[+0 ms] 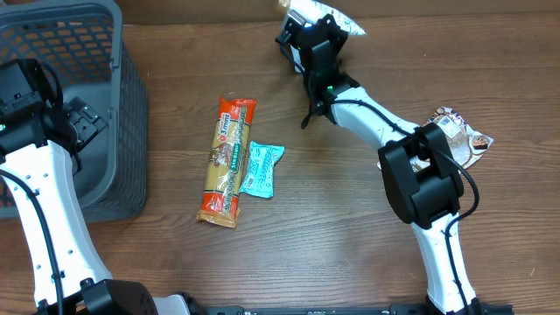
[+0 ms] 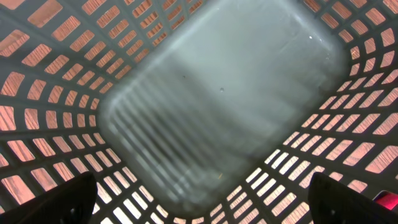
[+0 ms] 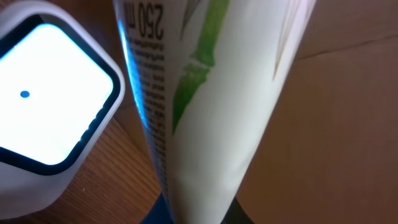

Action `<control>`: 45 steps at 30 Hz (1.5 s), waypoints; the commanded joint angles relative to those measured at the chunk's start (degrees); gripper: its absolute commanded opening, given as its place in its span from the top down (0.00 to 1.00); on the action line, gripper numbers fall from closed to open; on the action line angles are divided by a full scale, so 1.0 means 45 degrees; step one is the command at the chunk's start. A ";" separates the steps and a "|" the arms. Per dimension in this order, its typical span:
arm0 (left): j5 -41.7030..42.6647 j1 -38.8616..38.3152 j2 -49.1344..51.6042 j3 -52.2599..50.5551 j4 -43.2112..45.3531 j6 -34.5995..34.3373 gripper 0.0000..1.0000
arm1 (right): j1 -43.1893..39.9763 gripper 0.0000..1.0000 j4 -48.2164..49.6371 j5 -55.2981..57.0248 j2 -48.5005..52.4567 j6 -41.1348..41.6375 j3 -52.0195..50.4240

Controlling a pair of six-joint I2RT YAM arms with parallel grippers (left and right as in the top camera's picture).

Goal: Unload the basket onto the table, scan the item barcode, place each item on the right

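The item is a white tube (image 3: 211, 93) with green print and small black text, and my right gripper (image 3: 199, 214) is shut on its lower end. It stands right beside the scanner (image 3: 43, 99), whose white window is lit with a blue dot. A blue glow runs along the tube's edge facing the scanner. The barcode itself is hidden. From overhead, the right gripper (image 1: 306, 39) holds the tube (image 1: 337, 19) at the table's far edge. My left gripper (image 2: 205, 205) is open above the inside of the grey basket (image 2: 56, 74), with nothing between its fingers (image 2: 62, 199).
The grey mesh basket (image 1: 87, 52) fills the far left corner. A long orange packet (image 1: 227, 162) and a teal packet (image 1: 262, 169) lie side by side mid-table. A patterned packet (image 1: 459, 136) lies at the right by the right arm's elbow.
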 commanded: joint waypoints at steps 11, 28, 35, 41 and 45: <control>0.0107 -0.0024 0.0034 -0.0058 -0.0034 -0.0223 0.00 | -0.0437 0.96 0.0461 -0.0714 0.1069 -0.0617 0.0282; 0.0107 -0.0024 0.0034 -0.0058 -0.0034 -0.0223 0.00 | -0.0291 0.97 0.0457 0.0296 0.0539 0.0563 0.0282; 0.0107 -0.0024 0.0034 -0.0058 -0.0034 -0.0223 0.00 | -0.0204 0.97 -0.3225 0.0165 -0.2331 0.4347 0.0287; 0.0107 -0.0024 0.0034 -0.0058 -0.0034 -0.0223 0.00 | -0.0719 0.97 -0.9131 -0.2603 -0.4517 1.0278 0.0287; 0.0107 -0.0024 0.0034 -0.0058 -0.0034 -0.0223 0.00 | -0.1724 0.97 -1.2934 -0.7320 -0.5863 1.3707 0.0287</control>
